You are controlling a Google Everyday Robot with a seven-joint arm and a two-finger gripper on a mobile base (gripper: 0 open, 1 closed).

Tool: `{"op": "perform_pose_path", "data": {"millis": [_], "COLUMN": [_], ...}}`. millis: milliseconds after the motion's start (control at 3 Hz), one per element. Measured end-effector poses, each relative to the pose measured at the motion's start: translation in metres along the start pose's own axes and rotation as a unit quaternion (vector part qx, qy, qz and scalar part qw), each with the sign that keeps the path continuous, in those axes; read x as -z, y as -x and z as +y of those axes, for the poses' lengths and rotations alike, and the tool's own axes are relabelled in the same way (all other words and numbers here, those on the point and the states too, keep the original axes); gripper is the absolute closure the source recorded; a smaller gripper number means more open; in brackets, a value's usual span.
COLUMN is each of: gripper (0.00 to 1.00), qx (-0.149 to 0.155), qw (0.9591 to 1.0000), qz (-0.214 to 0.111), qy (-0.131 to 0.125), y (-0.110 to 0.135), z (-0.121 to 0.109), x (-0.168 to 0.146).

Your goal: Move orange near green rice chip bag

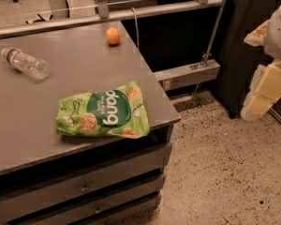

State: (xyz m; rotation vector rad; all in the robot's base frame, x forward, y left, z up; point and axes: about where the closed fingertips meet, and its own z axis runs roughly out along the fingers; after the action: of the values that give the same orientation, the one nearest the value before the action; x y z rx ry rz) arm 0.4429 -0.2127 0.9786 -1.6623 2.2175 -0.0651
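Note:
The orange (113, 35) sits on the grey table (84, 69) near its far right edge. The green rice chip bag (104, 113) lies flat near the table's front right corner, well apart from the orange. My gripper (266, 89) shows as cream-coloured parts at the right edge of the view. It is off the table, over the floor, far to the right of both things and holding nothing that I can see.
A clear plastic water bottle (26, 63) lies on its side at the table's far left. Drawers (84, 186) sit below the table front. A metal rail (131, 13) runs behind the table. A dark cabinet (243, 46) stands to the right over speckled floor (225, 172).

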Motion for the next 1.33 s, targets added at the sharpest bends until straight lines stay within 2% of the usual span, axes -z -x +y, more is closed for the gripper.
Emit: {"op": "perform_pose_path", "data": {"millis": [333, 667, 1000, 1333], "gripper": [0.0, 0.0, 0.0, 0.0], "qx": [-0.012, -0.01, -0.022, -0.058], "qw": [0.9982, 0.9912, 0.9804, 0.9651], "qz": [-0.058, -0.131, -0.196, -0.255], "qy": [0.01, 0.013, 0.009, -0.009], "y": [0.033, 0.084, 0.129, 0.167], "z": [-0.006, -0.026, -0.045, -0.068], "x": [-0.025, -0.049, -0.064, -0.074]}}
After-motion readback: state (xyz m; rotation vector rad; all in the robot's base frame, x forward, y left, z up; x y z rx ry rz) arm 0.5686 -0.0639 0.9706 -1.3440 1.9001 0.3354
